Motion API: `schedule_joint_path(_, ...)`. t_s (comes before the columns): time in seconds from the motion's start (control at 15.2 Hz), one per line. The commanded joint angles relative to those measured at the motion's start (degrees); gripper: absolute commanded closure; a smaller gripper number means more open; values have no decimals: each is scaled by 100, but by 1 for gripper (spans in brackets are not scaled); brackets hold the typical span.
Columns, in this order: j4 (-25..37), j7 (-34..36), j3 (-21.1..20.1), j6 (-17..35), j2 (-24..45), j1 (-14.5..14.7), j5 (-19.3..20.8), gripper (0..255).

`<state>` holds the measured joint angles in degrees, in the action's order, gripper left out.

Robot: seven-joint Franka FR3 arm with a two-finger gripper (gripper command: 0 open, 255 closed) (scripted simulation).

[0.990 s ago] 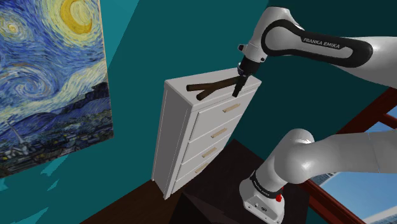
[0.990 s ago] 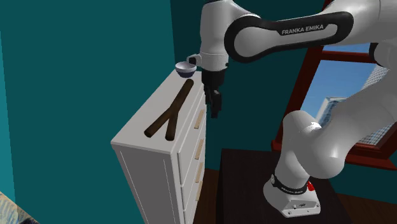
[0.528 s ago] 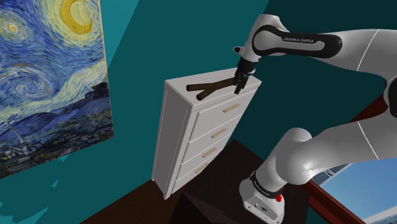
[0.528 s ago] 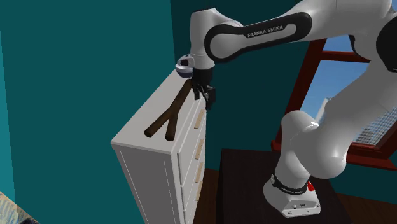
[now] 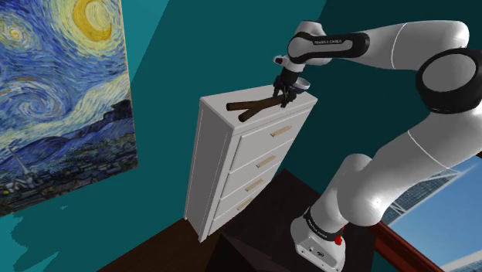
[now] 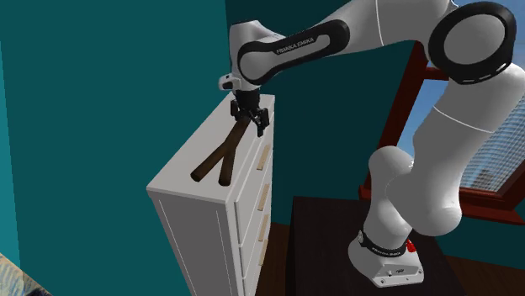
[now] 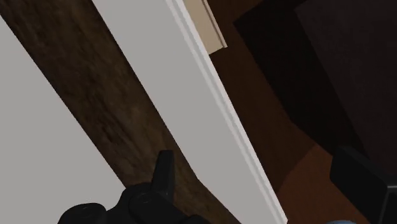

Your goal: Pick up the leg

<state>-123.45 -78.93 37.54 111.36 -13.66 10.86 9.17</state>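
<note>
Change: the gripper [image 5: 285, 94] has swung from in front of the top drawer to over the dresser [image 5: 232, 170]; it now hangs just above the leg's single, far end
Leg [image 5: 259, 107]: brown and forked; it lies flat on the dresser's top, where it lay a second ago, and nothing lifts it
Gripper: its fingers stand well apart and hold nothing; in the wrist view one finger [image 7: 162, 175] sits over the leg, and the other is out past the dresser's front edge, above the floor
Meaning: the approach looks nearly done; the grasp is not yet begun
Next move: probably a small shift away from the front edge, so the leg lies between the fingers; then a descent and a close
Risk: one finger may land on the leg instead of beside it; gripped at one end, so long a piece may droop
</note>
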Motion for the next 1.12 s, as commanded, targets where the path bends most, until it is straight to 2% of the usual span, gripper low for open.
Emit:
schedule_joint_path(0.0,335,-839,240,132,517,144,-253,0)
schedule_joint_path(0.26,1169,-2479,497,252,1706,199,-1028,0)
schedule_joint_path(0.79,827,-2655,448,802,1984,115,-1242,0)
schedule_joint_path(0.92,826,-2654,448,802,1984,115,-1242,0)
schedule_joint_path(0.99,828,-2660,448,808,1994,112,-1250,255)
schedule_joint_path(1.06,829,-2659,448,808,1994,113,-1249,255)
